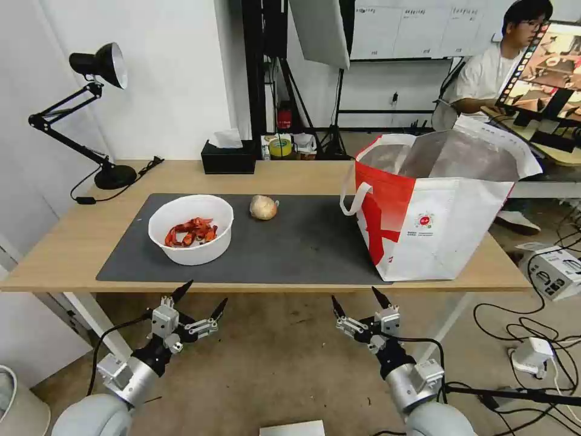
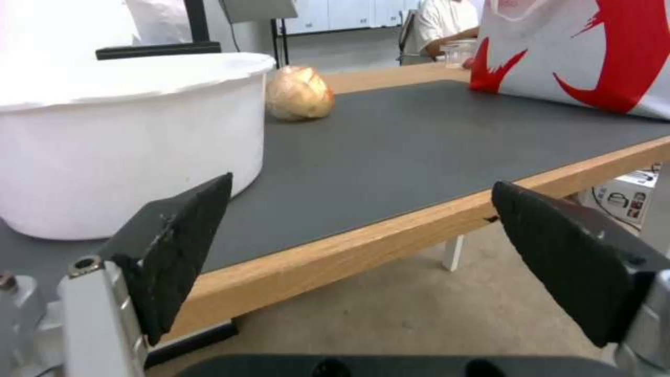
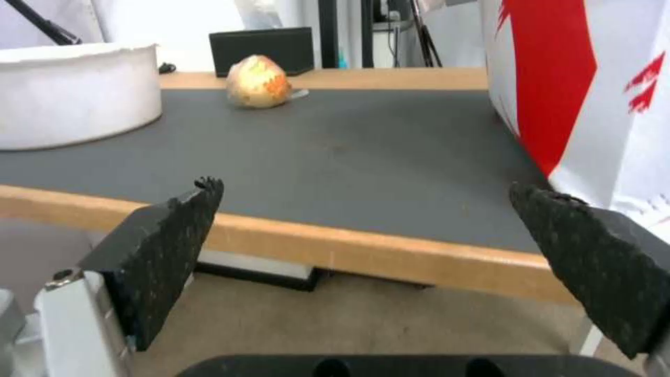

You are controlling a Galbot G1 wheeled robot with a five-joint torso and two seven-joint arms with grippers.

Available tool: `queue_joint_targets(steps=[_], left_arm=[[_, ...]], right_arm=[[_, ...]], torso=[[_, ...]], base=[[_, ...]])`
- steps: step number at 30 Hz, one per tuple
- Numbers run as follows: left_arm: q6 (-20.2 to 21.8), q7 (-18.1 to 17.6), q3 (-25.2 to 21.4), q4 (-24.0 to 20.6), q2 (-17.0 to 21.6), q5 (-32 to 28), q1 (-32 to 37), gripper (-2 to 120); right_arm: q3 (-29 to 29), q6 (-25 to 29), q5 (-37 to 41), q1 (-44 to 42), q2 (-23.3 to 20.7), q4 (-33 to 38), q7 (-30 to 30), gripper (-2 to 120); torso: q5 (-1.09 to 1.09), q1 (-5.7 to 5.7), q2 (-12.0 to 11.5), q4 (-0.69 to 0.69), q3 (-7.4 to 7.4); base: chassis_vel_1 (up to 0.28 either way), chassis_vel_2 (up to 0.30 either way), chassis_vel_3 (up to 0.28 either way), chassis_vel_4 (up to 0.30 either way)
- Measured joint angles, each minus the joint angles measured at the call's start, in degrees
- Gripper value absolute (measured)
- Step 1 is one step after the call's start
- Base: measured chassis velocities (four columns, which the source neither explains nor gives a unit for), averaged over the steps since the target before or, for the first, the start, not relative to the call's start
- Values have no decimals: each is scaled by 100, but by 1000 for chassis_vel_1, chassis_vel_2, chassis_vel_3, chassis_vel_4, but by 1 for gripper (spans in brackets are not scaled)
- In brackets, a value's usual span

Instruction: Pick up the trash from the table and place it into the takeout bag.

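The long light-wood tabletop [image 1: 72,242] carries a large dark grey rectangular mat [image 1: 302,242], and the trash that I can see lies on this mat. A white round bowl with red-orange scraps [image 1: 191,229] stands near the front edge of the tabletop, toward its left end. A tan, roughly round ball [image 1: 263,207] lies farther back, near the middle, well apart from the bowl. The large boxy red-and-white takeout bag with silver foil lining [image 1: 433,212] stands upright at the right end, its mouth wide open upward, probably so that things can be dropped in from above. The left end effector [image 1: 198,301] hangs in front of the front edge, just before the bowl, with its fingers spread apart and holding nothing. The right end effector [image 1: 357,303] hangs likewise before the front edge, near the bag, also spread and empty. I judge that no piece is grasped yet.
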Motion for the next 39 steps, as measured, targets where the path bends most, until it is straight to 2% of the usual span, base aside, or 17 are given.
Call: queue_joint_targets(steps=[11, 14, 22, 30, 36, 38, 39], left_arm=[[0, -1, -72, -62, 30, 3, 90, 100], [0, -9, -154, -110, 84, -11, 181, 100], [11, -39, -241, -233, 85, -21, 300, 100], [20, -59, -351, -301, 30, -24, 436, 100], [20, -61, -428, -314, -5, -22, 541, 100], [19, -60, -474, -314, -39, -21, 571, 100], [19, -60, -474, -314, -39, -21, 571, 100]], right_arm=[[-324, -95, 370, 762, 16, -28, -9, 100], [-564, -264, 757, 1374, 12, -27, -13, 100], [-912, -543, 1265, 2304, -135, -68, 3, 100], [-1510, -790, 1839, 3493, -212, -535, 100, 100], [-2029, -997, 2301, 4354, 12, -1077, 208, 100], [-2292, -1071, 2391, 4924, 266, -1541, 257, 100], [-2292, -1071, 2391, 4924, 266, -1541, 257, 100]], torso=[[0, 0, 0, 0, 0], [0, 0, 0, 1, 0], [-1, 0, 0, 1, 0], [-1, 0, 0, 0, 1], [0, 0, 0, 0, 1], [-1, 0, 0, 1, 1], [-1, 0, 0, 1, 1]], base=[[0, 0, 0, 0], [0, 0, 0, 0], [0, 0, 0, 0], [0, 0, 0, 0], [0, 0, 0, 0], [0, 0, 0, 0], [0, 0, 0, 0]])
